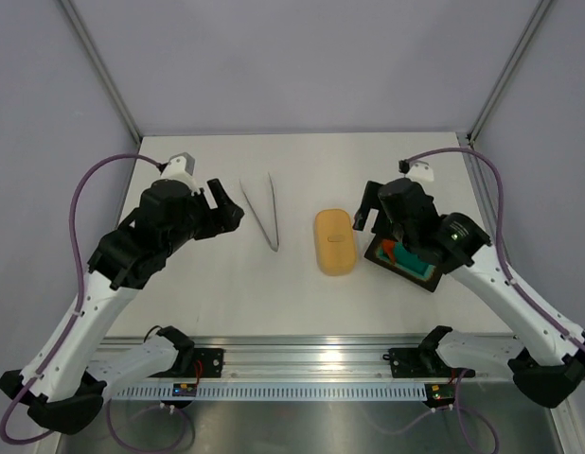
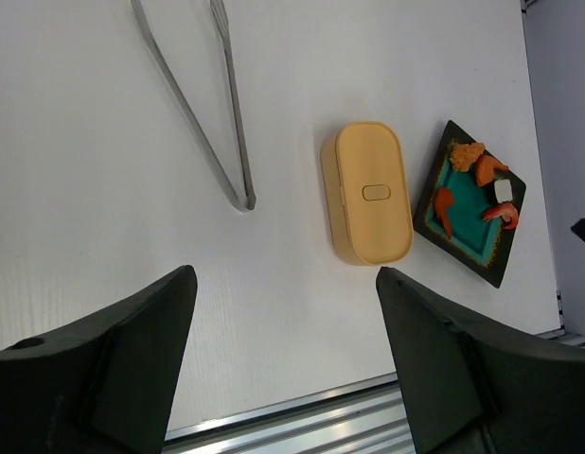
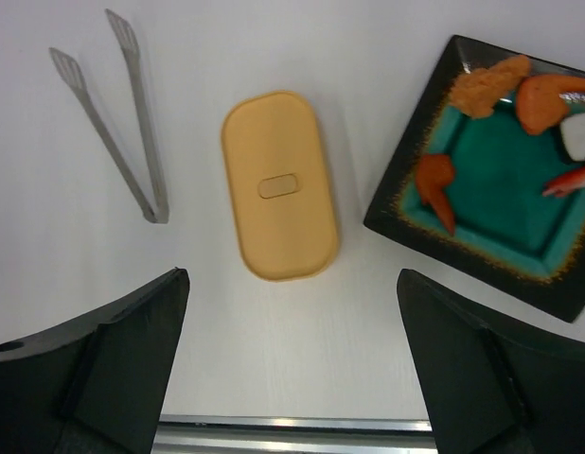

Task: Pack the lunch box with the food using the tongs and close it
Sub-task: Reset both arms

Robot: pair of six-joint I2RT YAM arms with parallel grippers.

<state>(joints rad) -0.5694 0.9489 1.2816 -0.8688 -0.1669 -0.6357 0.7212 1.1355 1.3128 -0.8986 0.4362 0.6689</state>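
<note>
The orange-tan lunch box (image 1: 336, 241) lies mid-table with its lid on, and it also shows in both wrist views (image 2: 370, 192) (image 3: 279, 184). Left of it the silver tongs (image 1: 262, 213) (image 2: 246, 200) (image 3: 155, 210) lie flat, joined end toward the arms. The food (image 3: 482, 90) (image 2: 444, 208), small orange, red and tan pieces, rests in a black tray with a teal inside (image 3: 501, 203) to the right of the box. My left gripper (image 1: 231, 203) (image 2: 285, 279) hovers open left of the tongs. My right gripper (image 1: 366, 216) (image 3: 292, 276) is open above the tray's left edge, and both hold nothing.
In the top view my right arm covers much of the black tray (image 1: 406, 260). A metal rail (image 1: 302, 364) runs along the near table edge. Grey walls with slanted frame posts close in the back and both sides.
</note>
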